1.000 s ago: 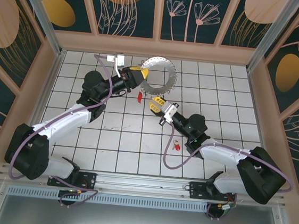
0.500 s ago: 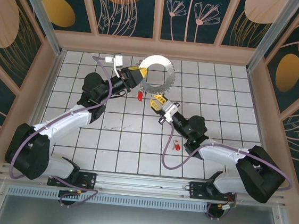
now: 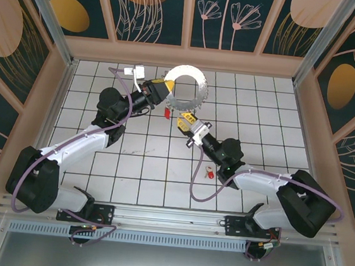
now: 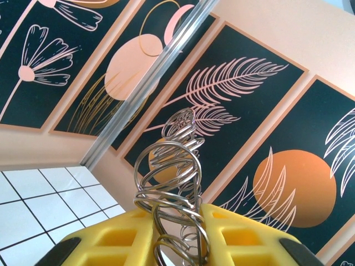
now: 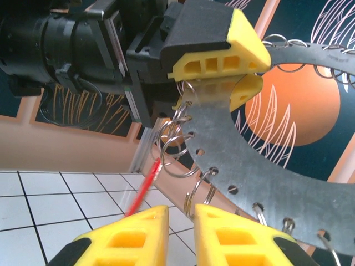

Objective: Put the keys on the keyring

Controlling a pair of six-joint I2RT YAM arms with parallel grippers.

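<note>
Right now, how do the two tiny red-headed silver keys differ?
The hanging red-headed silver key dangles under the large flat grey metal keyring, seemingly from a rim loop; the loose red-headed silver key lies on the white tiled table. The hanging key is close to the left gripper; the loose key lies apart, beside the right arm. Both look alike.

Your L arm reaches far-center, elbow bent, end effector [image 3: 168, 86] clamped on the keyring [image 3: 200, 81] rim. R arm stretches far-left, end effector [image 3: 184, 117] just near-side of it, fingers [image 5: 133, 233] nearly together w/ a thin gap.
</note>
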